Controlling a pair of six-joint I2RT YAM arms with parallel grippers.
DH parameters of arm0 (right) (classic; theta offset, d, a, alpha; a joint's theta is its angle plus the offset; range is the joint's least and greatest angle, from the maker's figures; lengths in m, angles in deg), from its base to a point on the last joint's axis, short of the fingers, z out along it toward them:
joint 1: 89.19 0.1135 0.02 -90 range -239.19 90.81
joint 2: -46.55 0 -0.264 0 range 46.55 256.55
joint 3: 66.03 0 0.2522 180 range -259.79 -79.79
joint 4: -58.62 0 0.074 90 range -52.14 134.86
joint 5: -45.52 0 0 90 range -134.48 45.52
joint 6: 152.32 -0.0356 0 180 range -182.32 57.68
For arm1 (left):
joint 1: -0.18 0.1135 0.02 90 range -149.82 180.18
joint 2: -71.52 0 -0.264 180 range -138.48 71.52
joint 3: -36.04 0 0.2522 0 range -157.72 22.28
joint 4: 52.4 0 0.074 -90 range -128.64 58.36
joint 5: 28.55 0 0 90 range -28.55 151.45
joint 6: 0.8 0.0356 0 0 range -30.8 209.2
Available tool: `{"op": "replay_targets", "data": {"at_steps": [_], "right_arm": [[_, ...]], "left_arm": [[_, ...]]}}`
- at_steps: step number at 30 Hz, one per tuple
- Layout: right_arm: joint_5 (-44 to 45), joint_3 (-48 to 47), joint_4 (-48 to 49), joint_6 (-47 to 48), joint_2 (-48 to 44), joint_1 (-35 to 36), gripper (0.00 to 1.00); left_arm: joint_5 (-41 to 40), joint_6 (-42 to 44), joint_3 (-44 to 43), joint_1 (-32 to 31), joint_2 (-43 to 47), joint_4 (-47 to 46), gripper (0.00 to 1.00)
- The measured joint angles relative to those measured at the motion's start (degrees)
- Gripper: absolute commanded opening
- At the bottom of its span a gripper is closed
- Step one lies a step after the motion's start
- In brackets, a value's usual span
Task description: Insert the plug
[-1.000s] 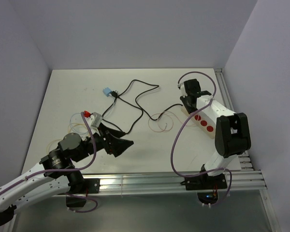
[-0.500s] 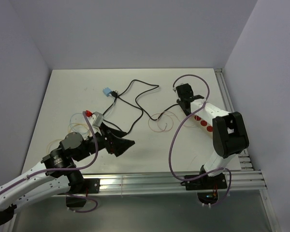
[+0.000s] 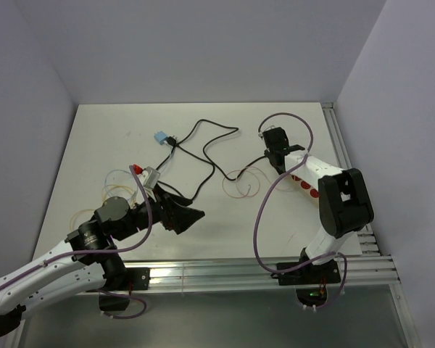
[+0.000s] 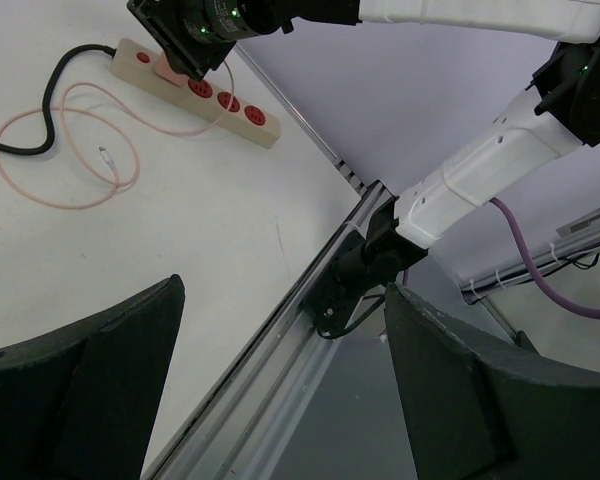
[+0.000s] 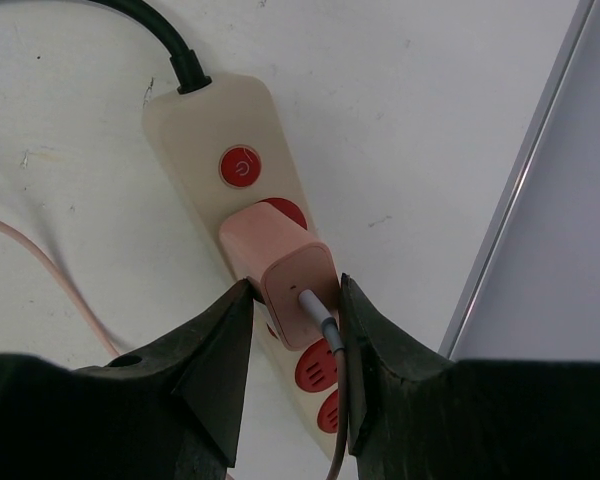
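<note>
- Currently right fingers (image 5: 215,350) are pinching the pink plug (image 5: 295,285) from both sides.
- Pink plug is standing on the power strip (image 5: 205,130), at the socket beside its red switch (image 5: 240,167), lying at 3 o'clock on the table (image 3: 116,138).
- Left fingers (image 4: 90,370) are hovering spread wide, at 7 o'clock.

The far-left stretch of the table (image 3: 94,145) lies bare and open from above. Across the middle the black cord (image 3: 203,156) snakes from the blue adapter (image 3: 160,136) toward the power strip (image 5: 190,120), and the pink cable loops (image 3: 243,181) lie just beside the strip's left side, in the way of any low pass. On the strip's right only a narrow lane separates it from the rail (image 3: 344,156) and the wall (image 3: 391,109). The right claw (image 5: 293,290) clamps the pink plug (image 5: 280,265), blocking the neighbouring sockets; the switch end is uncovered. The left claw (image 4: 280,400) hangs spread wide near the cord's nearest bend.
</note>
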Motion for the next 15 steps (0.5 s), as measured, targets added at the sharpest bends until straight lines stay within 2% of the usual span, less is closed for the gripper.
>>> {"op": "replay_targets", "data": {"at_steps": [2,4,5,6,11,15], "right_arm": [[0.3,-0.8,-0.8,-0.3,0.3,0.1,0.09],[0.4,-2.4,-2.3,-1.1,0.9,0.1,0.42],[0.4,-3.4,-3.5,-1.6,1.1,0.1,0.54],[0.6,-4.6,-4.7,-2.4,1.2,0.1,0.99],[-3.2,-4.9,-8.7,-7.6,3.8,-0.3,1.00],[-4.2,-5.5,-10.8,-9.6,0.6,-0.3,1.00]], "left_arm": [[-0.3,-0.3,-0.1,0.0,0.0,0.5,0.87],[-0.7,-0.9,-0.3,0.0,-0.2,0.8,0.87],[-0.9,-1.1,-0.6,0.0,-0.3,1.0,0.87],[-1.0,-1.2,-0.8,0.0,-0.4,1.3,0.88],[-2.8,-1.4,-2.5,0.0,-0.5,4.4,0.89],[-6.3,-1.3,-5.4,0.0,-1.2,8.1,0.97]]}}
